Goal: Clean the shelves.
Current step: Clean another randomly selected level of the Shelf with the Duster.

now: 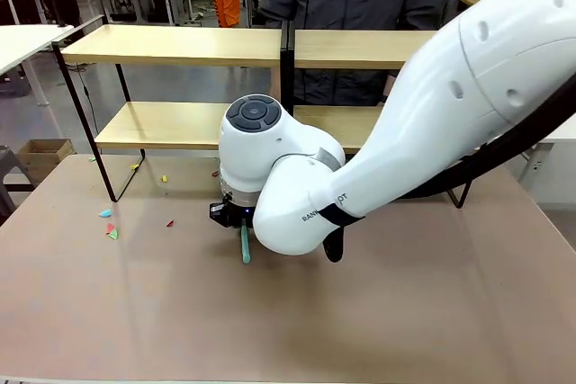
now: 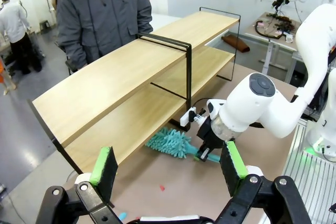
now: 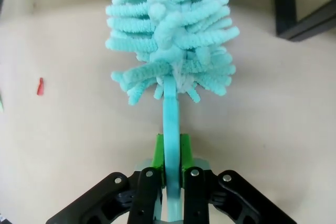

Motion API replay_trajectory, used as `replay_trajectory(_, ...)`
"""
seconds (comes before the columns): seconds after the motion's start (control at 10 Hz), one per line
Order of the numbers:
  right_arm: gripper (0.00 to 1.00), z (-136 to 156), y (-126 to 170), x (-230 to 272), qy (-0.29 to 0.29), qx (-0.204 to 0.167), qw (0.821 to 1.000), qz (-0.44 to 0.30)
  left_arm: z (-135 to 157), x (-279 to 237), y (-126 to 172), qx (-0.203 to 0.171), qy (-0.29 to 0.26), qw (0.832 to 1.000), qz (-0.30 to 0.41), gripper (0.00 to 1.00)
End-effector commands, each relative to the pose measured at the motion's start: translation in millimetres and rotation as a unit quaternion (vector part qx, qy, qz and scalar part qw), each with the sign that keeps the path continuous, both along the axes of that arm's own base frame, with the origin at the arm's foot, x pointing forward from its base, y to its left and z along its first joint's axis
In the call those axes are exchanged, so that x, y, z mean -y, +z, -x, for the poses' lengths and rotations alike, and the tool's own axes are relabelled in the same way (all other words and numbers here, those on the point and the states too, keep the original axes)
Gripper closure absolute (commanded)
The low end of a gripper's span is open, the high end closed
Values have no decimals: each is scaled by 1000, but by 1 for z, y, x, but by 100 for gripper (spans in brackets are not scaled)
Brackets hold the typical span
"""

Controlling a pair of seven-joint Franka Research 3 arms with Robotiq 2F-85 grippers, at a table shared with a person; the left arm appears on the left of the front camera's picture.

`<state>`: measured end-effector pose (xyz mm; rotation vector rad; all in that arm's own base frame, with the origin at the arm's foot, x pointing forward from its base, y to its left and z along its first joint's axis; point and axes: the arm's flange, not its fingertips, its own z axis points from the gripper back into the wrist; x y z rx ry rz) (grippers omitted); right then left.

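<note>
The shelves [image 1: 189,45] stand along the far half of the brown counter [image 1: 405,312], two joined two-tier racks with thin black frames and long light-wood boards; their black legs meet near the middle, and the lower boards sit a little above the counter, leaving a low gap under them. A person in a dark grey jacket [image 2: 100,14] stands just behind the racks.

The right gripper [image 3: 171,156] is clamped on the flat handle of a teal duster [image 3: 170,30], green pads pressed to both sides of the handle. In the left wrist view the duster's fluffy head [image 2: 169,142] lies low on the counter at the front edge of the lower board, beside the black middle upright [image 2: 189,72]. The right arm's white bulk [image 1: 450,105] crosses the right side of the counter.

The left gripper [image 2: 168,166] hangs above the counter with its pads spread wide and nothing between them.

Small coloured scraps [image 1: 110,229] lie scattered on the counter near the left leg of the rack; one red bit [image 3: 40,86] sits off to the duster's side. The near half of the counter in front of the arm is bare brown surface
</note>
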<state>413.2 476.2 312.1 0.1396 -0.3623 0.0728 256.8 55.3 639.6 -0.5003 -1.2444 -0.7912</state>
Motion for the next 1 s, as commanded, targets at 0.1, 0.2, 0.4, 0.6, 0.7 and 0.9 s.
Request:
replay_trajectory(0.1,88,-8,10,-7,31,-3,999,-13,-1,0,-1,0,-3,1000,1,0)
replay_trajectory(0.2,88,-10,9,-11,61,-20,998,-13,-1,0,-1,0,-3,1000,1,0)
replay_trajectory(0.4,88,-7,10,-13,118,-47,992,-21,-1,0,-1,0,-3,1000,1,0)
replay_trajectory(0.6,88,-2,20,-9,161,-39,985,-42,-1,0,-1,0,-3,1000,1,0)
replay_trajectory(0.7,88,-3,22,-9,163,-32,985,-42,-1,0,-1,0,-3,1000,1,0)
replay_trajectory(0.9,88,-5,22,-15,172,-35,984,-33,-1,0,-1,0,-3,1000,1,0)
